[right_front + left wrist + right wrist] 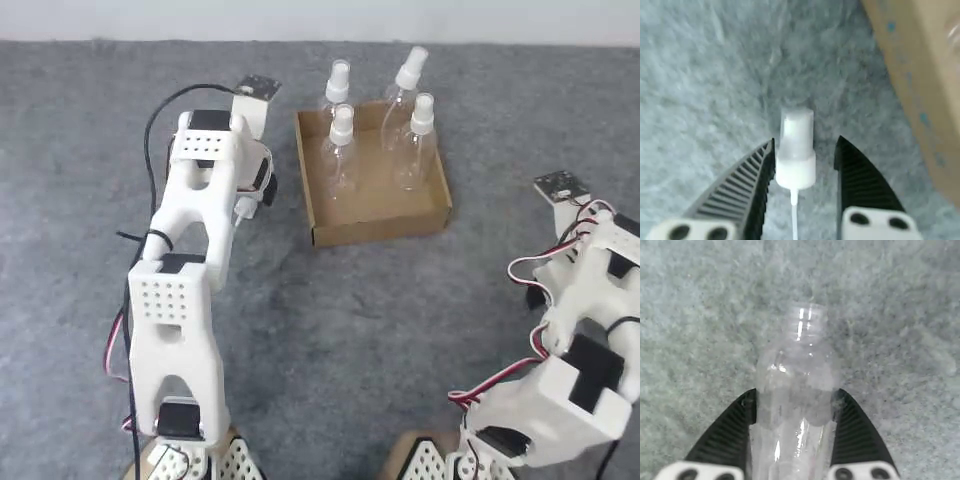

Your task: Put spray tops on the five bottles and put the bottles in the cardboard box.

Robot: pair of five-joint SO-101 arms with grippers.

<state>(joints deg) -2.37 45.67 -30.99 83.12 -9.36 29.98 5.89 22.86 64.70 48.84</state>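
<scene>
Clear, capless bottle [797, 365] clamped in right claw [795, 394].

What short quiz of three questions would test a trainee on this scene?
1. How many clear plastic bottles with white spray tops stand in the brown cardboard box?
2. True or false: the clear uncapped-neck bottle in the right gripper already carries a spray top.
3. What sits inside the left gripper? A) a loose white spray top B) a bottle C) nothing
Key: 1) four 2) false 3) A
</scene>
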